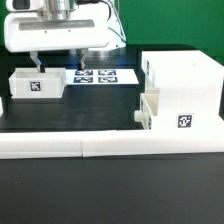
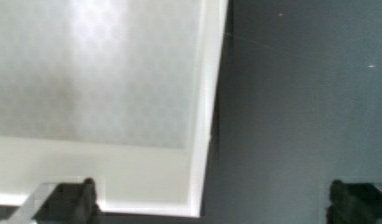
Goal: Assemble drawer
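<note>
Black matte table (image 1: 95, 115) fills the exterior view, with a long white wall bar (image 1: 100, 147) across its 6 o'clock side.

At 9 o'clock sits the drawer's loose tray (image 1: 35, 86), open-topped and upright, with a square tag on its near wall. The gripper (image 1: 58, 64) hangs just above it, toward 10 o'clock. Its jaws are spread wide and hold nothing. In the wrist view the gripper (image 2: 209, 200) has one fingertip over the tray's white surface (image 2: 99, 90) and the other over bare table, so an edge of the tray lies between them.

Toward 12 o'clock, just beside the tray, lies the marker board (image 1: 100, 76). At 3 o'clock stands the housing (image 1: 185, 85), with what looks like a second tray (image 1: 150, 106) seated at its open front.

I judge the step in hand to be picking up the loose tray. The next move calls for lowering over one wall, closing, then carrying it toward 3 o'clock and squaring it with a free slot.

No brand or readable writing shows, only black-and-white square tags.
</note>
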### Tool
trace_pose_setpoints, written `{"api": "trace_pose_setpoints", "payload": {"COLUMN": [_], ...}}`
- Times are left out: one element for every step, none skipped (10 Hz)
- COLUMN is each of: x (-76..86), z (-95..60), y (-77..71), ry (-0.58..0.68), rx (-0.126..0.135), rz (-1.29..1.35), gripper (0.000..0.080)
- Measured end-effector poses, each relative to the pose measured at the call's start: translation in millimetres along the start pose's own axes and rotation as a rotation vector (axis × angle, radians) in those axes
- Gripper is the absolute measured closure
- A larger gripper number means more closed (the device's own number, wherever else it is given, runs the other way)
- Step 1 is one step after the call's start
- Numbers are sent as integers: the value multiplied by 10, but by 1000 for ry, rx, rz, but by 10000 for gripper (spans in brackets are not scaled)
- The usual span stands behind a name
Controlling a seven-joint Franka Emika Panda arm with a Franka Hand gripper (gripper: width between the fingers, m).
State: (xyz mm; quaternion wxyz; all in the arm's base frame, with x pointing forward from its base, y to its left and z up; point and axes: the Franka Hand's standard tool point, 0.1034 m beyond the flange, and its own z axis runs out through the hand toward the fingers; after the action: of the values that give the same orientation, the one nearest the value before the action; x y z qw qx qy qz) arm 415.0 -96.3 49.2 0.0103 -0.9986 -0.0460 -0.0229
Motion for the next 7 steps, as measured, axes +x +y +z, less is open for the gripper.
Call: {"api": "trace_pose_setpoints", "payload": {"x": [-23,-84,-170,-240,-293,-345,-391], "z": [9,30,69,102,148,219,289], "y": [16,54,43,39,31,19,14], "ry": [-5,-17,-30,-42,-46,-37,-30], "rx": [4,12,19,22,21,10,1], "rz": [35,100,125,126,130,125,120], "gripper": [151,151,151,151,151,151,151]}}
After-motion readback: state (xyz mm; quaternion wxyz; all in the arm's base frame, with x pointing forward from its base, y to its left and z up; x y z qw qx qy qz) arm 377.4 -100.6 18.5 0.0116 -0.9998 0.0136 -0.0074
